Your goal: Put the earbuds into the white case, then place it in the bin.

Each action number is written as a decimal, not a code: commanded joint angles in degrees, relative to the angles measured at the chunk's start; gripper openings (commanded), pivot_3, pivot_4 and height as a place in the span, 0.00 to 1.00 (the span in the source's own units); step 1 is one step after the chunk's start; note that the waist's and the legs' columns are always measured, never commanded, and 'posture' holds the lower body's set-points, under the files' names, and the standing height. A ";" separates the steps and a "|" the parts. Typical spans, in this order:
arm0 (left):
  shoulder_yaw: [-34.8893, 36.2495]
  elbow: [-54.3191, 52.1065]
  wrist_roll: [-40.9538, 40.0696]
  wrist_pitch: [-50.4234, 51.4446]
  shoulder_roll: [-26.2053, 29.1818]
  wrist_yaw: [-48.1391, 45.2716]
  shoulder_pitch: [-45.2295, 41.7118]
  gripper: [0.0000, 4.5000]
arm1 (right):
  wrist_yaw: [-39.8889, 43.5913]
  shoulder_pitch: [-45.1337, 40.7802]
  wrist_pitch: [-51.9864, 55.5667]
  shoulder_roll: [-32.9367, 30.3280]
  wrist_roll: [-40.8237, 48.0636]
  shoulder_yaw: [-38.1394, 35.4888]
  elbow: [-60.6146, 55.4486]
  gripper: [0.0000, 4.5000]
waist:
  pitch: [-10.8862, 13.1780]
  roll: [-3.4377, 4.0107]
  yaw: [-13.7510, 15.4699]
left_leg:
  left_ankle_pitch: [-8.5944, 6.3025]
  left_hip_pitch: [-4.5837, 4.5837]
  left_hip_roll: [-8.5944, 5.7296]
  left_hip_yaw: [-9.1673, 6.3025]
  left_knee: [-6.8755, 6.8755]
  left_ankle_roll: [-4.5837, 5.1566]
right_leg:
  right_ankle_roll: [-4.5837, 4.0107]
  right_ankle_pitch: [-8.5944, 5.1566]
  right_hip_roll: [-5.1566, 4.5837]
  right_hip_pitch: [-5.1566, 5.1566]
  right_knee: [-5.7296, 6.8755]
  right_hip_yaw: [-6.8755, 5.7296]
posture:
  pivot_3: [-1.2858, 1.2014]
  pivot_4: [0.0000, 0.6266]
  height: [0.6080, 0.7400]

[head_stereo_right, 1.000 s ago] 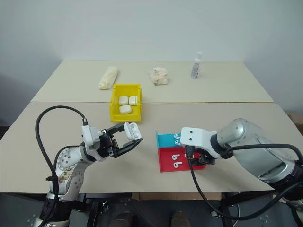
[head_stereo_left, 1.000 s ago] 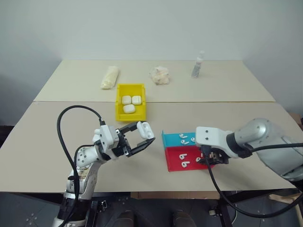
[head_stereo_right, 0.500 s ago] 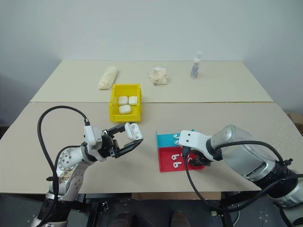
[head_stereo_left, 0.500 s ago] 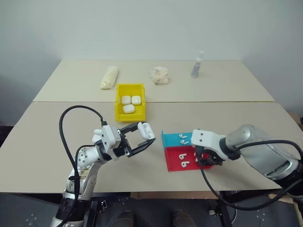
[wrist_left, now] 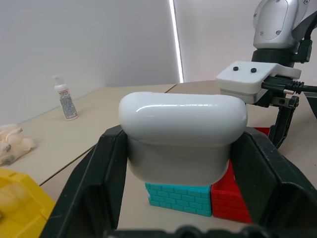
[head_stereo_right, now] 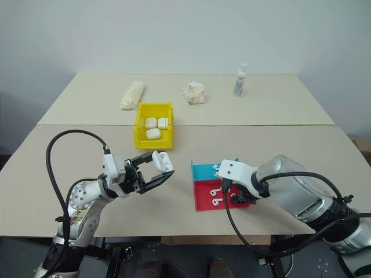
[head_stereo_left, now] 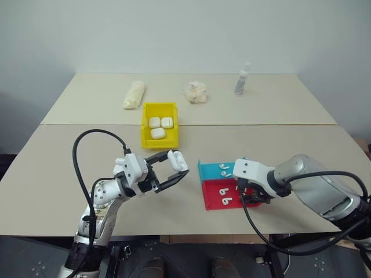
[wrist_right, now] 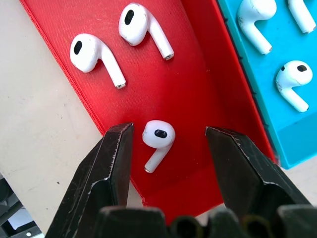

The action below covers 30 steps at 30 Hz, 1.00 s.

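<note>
My left gripper (head_stereo_left: 173,171) is shut on the white case (head_stereo_left: 178,160), held above the near table left of the trays; the left wrist view has the case (wrist_left: 182,134) clamped between both fingers. My right gripper (head_stereo_left: 253,196) points down over the right end of the red tray (head_stereo_left: 213,202), jaws open. In the right wrist view one earbud (wrist_right: 158,140) lies on the tray floor between the open fingers, untouched, and two more earbuds (wrist_right: 119,47) lie beyond it. The yellow bin (head_stereo_left: 160,142) stands farther back and holds three white cases.
A blue tray (head_stereo_left: 207,169) with several earbuds adjoins the red tray on its far side. On the far table lie a pale rolled bundle (head_stereo_left: 134,94), a crumpled cream wad (head_stereo_left: 195,92) and a small bottle (head_stereo_left: 240,79). Black cables loop from both arms.
My right gripper has sunk a little toward the red tray and rolled slightly. The left gripper and its case have kept still.
</note>
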 commanded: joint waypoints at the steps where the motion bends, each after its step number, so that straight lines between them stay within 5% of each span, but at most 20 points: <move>1: -0.39 -1.98 -0.08 -0.18 0.24 0.41 -0.41 0.62 | -0.78 0.50 0.22 -0.50 -0.09 -0.67 -0.82 0.62 | 0.00 0.00 0.00 | 0.00 0.00 0.00 0.00 0.00 0.00 | 0.00 0.00 0.00 0.00 0.00 0.00 | 0.52 0.24 1.00; 6: -0.60 -1.86 0.02 0.23 0.47 0.65 -0.58 0.62 | -1.24 1.23 -0.01 -0.44 -0.27 -0.77 -0.93 0.42 | 0.00 0.00 0.00 | 0.00 0.00 0.00 0.00 0.00 0.00 | 0.00 0.00 0.00 0.00 0.00 0.00 | 0.52 0.24 1.00; 20: -0.54 -2.37 -0.03 0.90 0.90 1.19 -0.32 0.62 | -1.96 1.49 -0.52 -0.08 0.05 -0.70 -0.63 0.42 | 0.00 0.00 -0.01 | 0.00 0.01 0.00 -0.01 0.00 0.00 | 0.00 0.00 0.00 0.01 0.00 0.00 | 0.52 0.24 1.00; 25: -0.54 -2.45 0.07 1.09 0.98 1.39 -0.32 0.62 | -1.82 1.67 -0.95 -0.32 -0.14 -0.34 -0.71 0.16 | 0.00 0.00 0.01 | 0.00 0.02 0.00 -0.01 -0.01 0.00 | 0.00 0.00 0.00 0.02 -0.01 -0.01 | 0.52 0.24 1.00; 30: -0.61 -2.53 0.10 1.18 1.06 1.34 -0.32 0.62 | -2.13 1.73 -0.82 -0.23 -0.30 -0.29 -0.79 0.16 | 0.00 0.00 0.00 | 0.00 0.02 0.00 -0.02 0.00 0.00 | 0.00 0.00 0.00 0.03 -0.01 -0.02 | 0.52 0.24 1.00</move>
